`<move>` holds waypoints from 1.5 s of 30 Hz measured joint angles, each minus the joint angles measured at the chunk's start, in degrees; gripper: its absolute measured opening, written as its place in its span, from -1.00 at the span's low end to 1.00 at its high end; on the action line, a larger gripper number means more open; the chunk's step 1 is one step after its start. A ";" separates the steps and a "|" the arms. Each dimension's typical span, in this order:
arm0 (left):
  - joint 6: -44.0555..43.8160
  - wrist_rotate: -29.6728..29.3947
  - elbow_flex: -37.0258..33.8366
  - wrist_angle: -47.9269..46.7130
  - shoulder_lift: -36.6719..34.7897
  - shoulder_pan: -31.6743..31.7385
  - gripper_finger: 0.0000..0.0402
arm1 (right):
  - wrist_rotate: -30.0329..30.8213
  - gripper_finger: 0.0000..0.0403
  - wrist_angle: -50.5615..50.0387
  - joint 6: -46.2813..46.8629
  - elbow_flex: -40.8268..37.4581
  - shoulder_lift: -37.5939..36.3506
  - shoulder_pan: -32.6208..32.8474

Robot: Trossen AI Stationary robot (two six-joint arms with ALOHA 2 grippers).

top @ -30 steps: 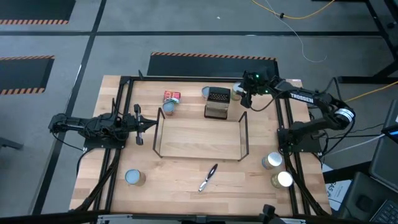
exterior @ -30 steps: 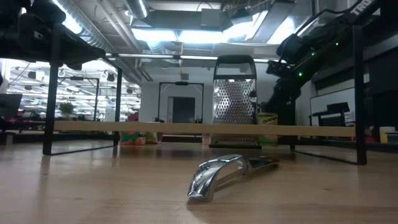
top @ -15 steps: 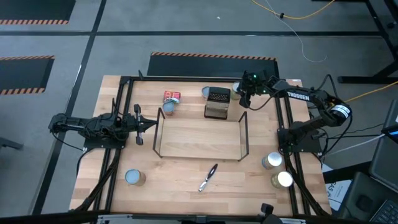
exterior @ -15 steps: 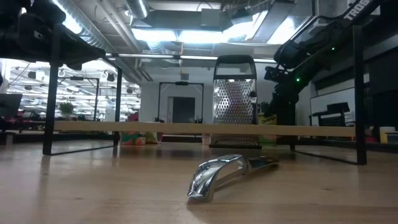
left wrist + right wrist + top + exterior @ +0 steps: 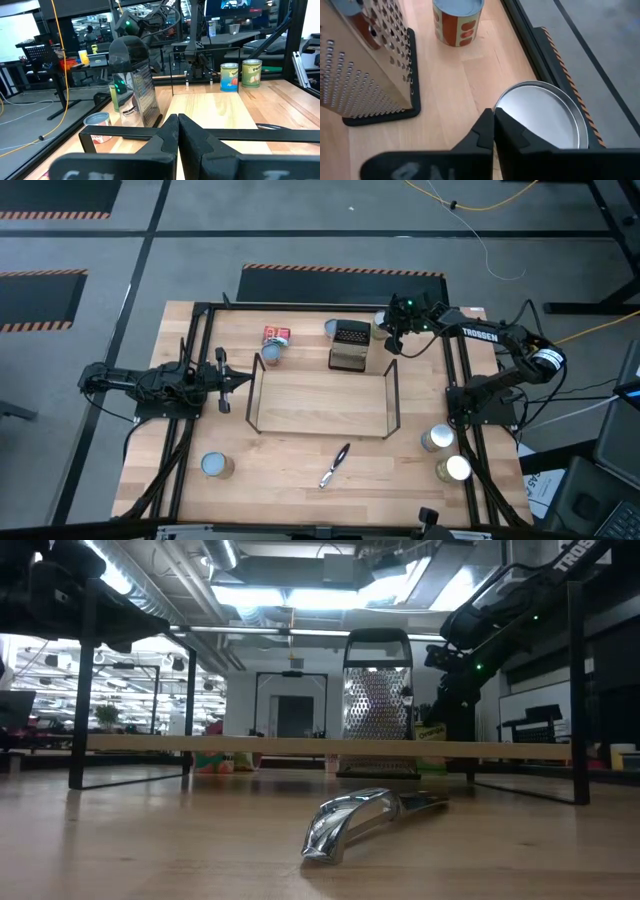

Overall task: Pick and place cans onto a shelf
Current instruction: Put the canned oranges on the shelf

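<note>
Counting zero cans on shelf [image 5: 320, 405]; all left, we judge. Right gripper [image 5: 493, 131] fingers together, empty, over silver-topped can [image 5: 542, 117], seemingly above lid. Left gripper [image 5: 177, 131] closed, idle beside shelf.

The shelf [image 5: 322, 402] stands mid-tabletop [image 5: 300, 480]. A grater [image 5: 349, 345] stands behind it. Two cans [image 5: 445, 454] sit at its right.

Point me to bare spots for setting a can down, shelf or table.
The shelf board is bare edge to edge. The table is bare between the front-left can and the peeler. Crowded: the far edge, around the grater and right tool.
</note>
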 joint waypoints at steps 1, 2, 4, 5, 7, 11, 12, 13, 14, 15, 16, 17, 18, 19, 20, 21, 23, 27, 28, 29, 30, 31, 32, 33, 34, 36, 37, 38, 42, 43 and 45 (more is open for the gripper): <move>-0.02 -0.02 0.00 0.00 0.00 0.00 -1.00 | -0.04 -0.97 0.00 0.00 -0.02 -0.03 0.00; -0.02 -0.01 0.00 0.00 0.00 0.00 -1.00 | -0.04 -0.97 -0.02 0.00 -0.04 -0.09 0.00; -0.04 -0.01 0.00 0.00 -0.01 0.01 -1.00 | -0.05 -0.98 -0.27 0.00 -0.08 -0.46 0.02; -0.04 -0.02 0.00 0.00 0.00 0.01 -1.00 | -0.02 -0.98 -0.66 0.01 -0.14 -0.88 0.04; -0.07 0.00 0.00 0.00 0.00 0.02 -1.00 | 0.24 -0.99 -1.60 0.09 -0.34 -2.09 0.04; -0.07 -0.02 0.02 0.00 0.00 0.00 -1.00 | 0.97 -0.99 -2.41 0.15 -0.46 -5.74 0.02; -0.08 -0.02 0.00 0.00 -0.01 0.01 -1.00 | 1.55 -0.99 -2.75 0.13 -0.46 -6.76 0.04; -0.07 -0.01 0.00 0.00 0.00 0.01 -1.00 | 2.46 -0.99 -3.47 0.13 -0.44 -7.74 0.06; -0.07 -0.01 0.00 0.00 -0.01 0.00 -1.00 | 3.10 -0.99 -4.20 0.13 -0.44 -8.68 0.04; -0.07 -0.02 0.00 0.00 0.00 0.00 -1.00 | 3.36 -0.99 -4.52 0.13 -0.44 -9.73 0.03; -0.07 -0.02 0.00 0.00 0.00 0.00 -1.00 | 3.38 -0.99 -4.42 0.13 -0.44 -10.80 0.00; -0.07 -0.02 0.00 0.00 0.00 0.02 -1.00 | 3.35 -0.99 -4.28 0.11 -0.38 -11.96 0.00; -0.08 0.00 0.00 0.00 0.00 0.02 -1.00 | 3.35 -0.99 -4.40 0.11 -0.19 -12.97 0.02; -0.08 -0.02 0.00 0.00 0.00 0.00 -1.00 | 3.34 -0.99 -5.06 0.11 0.27 -13.88 0.02; -0.08 -0.02 0.00 0.00 0.00 0.00 -1.00 | 3.36 -0.99 -6.20 0.08 1.02 -14.69 0.02; -0.09 -0.01 0.00 0.00 0.00 0.00 -1.00 | 3.54 -0.99 -7.49 0.07 2.03 -15.37 0.06; -0.08 -0.02 0.00 0.00 0.00 0.00 -1.00 | 5.68 -0.99 -10.62 0.04 4.73 -16.72 0.45; -0.09 -0.02 0.00 0.00 0.00 0.02 -1.00 | 9.88 -1.00 -18.87 0.02 11.74 -17.79 2.45; -0.07 -0.01 0.00 0.00 0.00 0.01 -1.00 | 10.44 -1.00 -20.69 0.02 13.79 -17.92 3.19; -0.07 -0.02 0.00 0.00 0.00 0.01 -1.00 | 10.78 -1.00 -22.39 0.02 15.77 -17.99 3.98; -0.09 -0.01 0.00 0.00 -0.02 0.00 -1.00 | 11.05 -1.00 -24.09 0.00 17.76 -17.99 4.79; -0.07 -0.01 0.00 0.00 0.00 0.00 -1.00 | 11.13 -1.00 -25.86 0.02 19.70 -17.99 5.63; -0.09 -0.02 0.00 0.00 0.00 0.00 -1.00 | 11.14 -1.00 -27.28 0.07 21.51 -17.99 6.49; -0.09 -0.01 0.00 0.00 0.00 0.00 -1.00 | 11.16 -1.00 -28.50 0.24 23.28 -17.99 7.48; -0.09 -0.02 0.00 0.00 0.00 0.00 -1.00 | 11.17 -1.00 -29.54 0.41 24.98 -17.99 8.61; -0.09 -0.02 0.00 0.00 -0.02 0.00 -1.00 | 11.41 -1.00 -31.51 1.64 28.14 -18.01 10.87; -0.08 -0.02 0.00 0.00 0.00 0.02 -1.00 | 11.88 -1.00 -32.36 2.65 29.50 -18.01 12.12; -0.09 -0.01 0.00 0.00 0.00 0.01 -1.00 | 12.55 -1.00 -33.34 3.65 30.80 -18.01 13.38; -0.09 -0.02 0.00 0.00 0.00 0.00 -1.00 | 13.53 -1.00 -36.46 7.26 34.44 -18.01 18.87; -0.09 0.00 0.00 0.00 0.00 0.00 -1.00 | 13.51 -1.00 -37.18 8.24 35.08 -18.01 20.27; -0.07 -0.02 0.00 0.00 0.00 0.02 -1.00 | 13.50 -1.00 -37.39 10.74 35.78 -18.03 23.18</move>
